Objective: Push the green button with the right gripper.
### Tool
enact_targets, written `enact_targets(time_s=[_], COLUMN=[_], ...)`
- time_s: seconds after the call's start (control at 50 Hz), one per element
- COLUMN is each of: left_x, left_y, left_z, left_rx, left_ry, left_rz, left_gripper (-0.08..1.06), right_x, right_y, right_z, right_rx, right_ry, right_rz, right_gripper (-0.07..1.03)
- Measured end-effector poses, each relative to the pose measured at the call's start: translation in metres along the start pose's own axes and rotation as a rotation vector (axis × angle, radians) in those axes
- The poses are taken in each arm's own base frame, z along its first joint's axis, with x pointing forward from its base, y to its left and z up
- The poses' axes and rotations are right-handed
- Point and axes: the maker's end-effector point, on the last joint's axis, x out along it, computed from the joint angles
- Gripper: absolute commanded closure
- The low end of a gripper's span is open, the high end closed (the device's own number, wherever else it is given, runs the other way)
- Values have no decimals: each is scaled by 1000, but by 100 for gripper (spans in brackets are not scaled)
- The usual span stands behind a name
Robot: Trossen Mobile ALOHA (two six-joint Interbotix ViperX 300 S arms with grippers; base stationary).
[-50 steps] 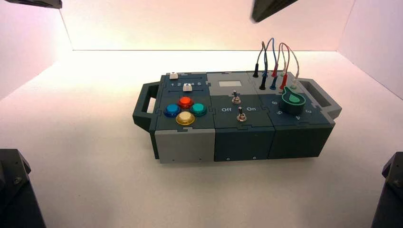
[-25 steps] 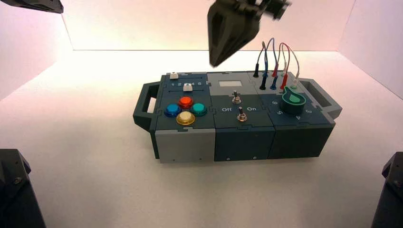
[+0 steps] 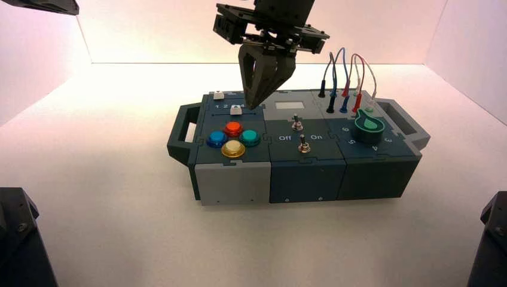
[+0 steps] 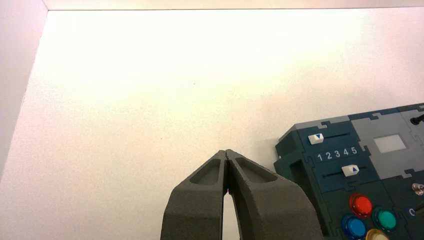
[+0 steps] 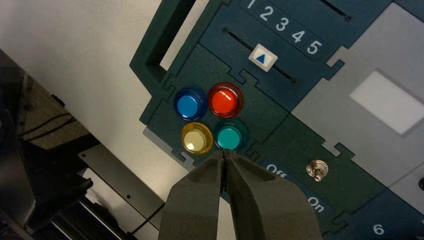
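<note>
The green button (image 3: pixel 250 137) (image 5: pixel 230 136) is the right one of a cluster of round buttons on the box's left block, beside the red button (image 3: pixel 233 128), blue button (image 3: pixel 216 139) and yellow button (image 3: pixel 233 149). My right gripper (image 3: pixel 253 106) (image 5: pixel 223 151) is shut, fingers meeting in a downward point, and hangs in the air above the box's sliders, behind the buttons and apart from them. In the right wrist view its tip shows just short of the green button. My left gripper (image 4: pixel 227 151) is shut and empty, off to the box's left.
The box (image 3: pixel 233 182) has two white sliders (image 3: pixel 235 109), two toggle switches (image 3: pixel 304 144) marked Off and On, a dark-green knob (image 3: pixel 369 127) and plugged wires (image 3: pixel 345 78). Handles (image 3: pixel 181 133) stick out at both ends. Black arm bases (image 3: pixel 18 239) stand at the front corners.
My right gripper has come down from the top edge and moved left, from above the box's middle to above the sliders behind the buttons. The box has not moved.
</note>
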Motion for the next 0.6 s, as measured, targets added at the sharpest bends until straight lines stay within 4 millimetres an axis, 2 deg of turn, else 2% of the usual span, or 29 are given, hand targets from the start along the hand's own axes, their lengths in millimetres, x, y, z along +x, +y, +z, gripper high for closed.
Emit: enact_targets(time_s=[0.32, 0.6], left_x=[0, 0], left_y=[0, 0], left_z=[0, 0], left_rx=[1, 0], left_ry=[-1, 0], left_rz=[1, 2], left_gripper=[101, 101], right_x=[19, 28], right_y=[-5, -5], right_z=[-4, 3], right_rx=[10, 13], right_ry=[51, 57], right_rz=[-12, -15], right_gripper=[99, 99])
